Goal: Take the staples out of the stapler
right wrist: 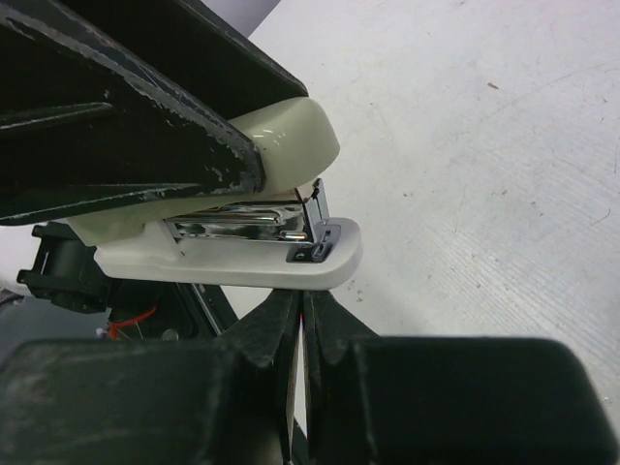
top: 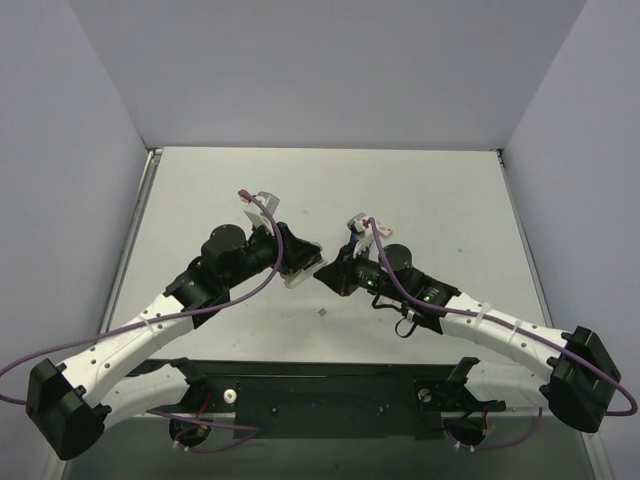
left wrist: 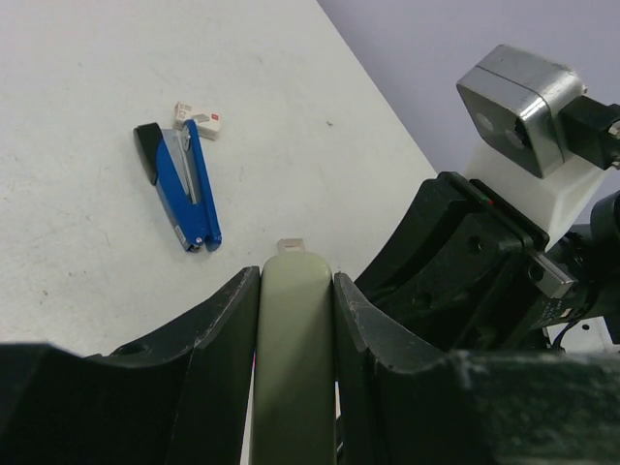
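Left tool [left wrist: 294,279] pinches a pale stapler [left wrist: 294,368], bottom centre. Right tool [right wrist: 305,300] is pressed together, empty, just under it. Blue stapler [left wrist: 179,189] lies flat on the desk [left wrist: 77,77], upper left, by a small box [left wrist: 199,118].

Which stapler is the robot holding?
The pale cream stapler, clamped in the left gripper. The blue stapler lies on the table, untouched.

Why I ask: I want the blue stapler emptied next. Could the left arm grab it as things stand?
Probably not yet: the left gripper has its jaws clamped on the pale stapler. The blue stapler itself lies uncovered on the table ahead; free the jaws first.
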Available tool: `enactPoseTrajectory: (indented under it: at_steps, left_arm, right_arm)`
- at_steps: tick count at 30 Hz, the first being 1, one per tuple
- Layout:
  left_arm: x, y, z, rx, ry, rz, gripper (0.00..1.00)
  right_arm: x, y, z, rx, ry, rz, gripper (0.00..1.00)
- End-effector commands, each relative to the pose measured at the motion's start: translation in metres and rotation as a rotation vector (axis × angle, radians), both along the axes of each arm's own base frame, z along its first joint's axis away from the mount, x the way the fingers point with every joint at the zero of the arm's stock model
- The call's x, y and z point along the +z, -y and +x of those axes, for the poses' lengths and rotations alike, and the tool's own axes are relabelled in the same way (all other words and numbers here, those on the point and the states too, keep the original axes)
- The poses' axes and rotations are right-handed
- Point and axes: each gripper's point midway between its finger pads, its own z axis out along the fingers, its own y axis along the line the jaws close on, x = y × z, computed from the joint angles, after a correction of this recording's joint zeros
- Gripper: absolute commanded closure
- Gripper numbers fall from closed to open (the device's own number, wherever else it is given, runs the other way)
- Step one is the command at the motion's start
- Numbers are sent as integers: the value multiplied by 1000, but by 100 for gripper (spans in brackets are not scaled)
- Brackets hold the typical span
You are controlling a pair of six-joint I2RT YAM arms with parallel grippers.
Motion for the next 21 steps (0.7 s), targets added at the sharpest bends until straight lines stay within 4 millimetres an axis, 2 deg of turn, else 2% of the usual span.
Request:
enactPoseTrajectory:
  at_steps: [1,5,11,17,21]
  left_arm:
    - [34,11,-20,-118,77,-136,100]
    - [29,16,-31,-180,63,-136,100]
    - [29,31,-60,-384,56,-171,100]
    - [31,35,-77,-497,73,-171,100]
    - [29,38,-83,-549,77,-156,100]
  right_arm:
    - [58,-11,13,-8,137,98,100]
    - [79,-11,17,-3,204,79,100]
    - [105,-9,19,9,289,56,100]
    - [129,2,10,19,355,65,100]
    - [147,17,4,3,402,76,100]
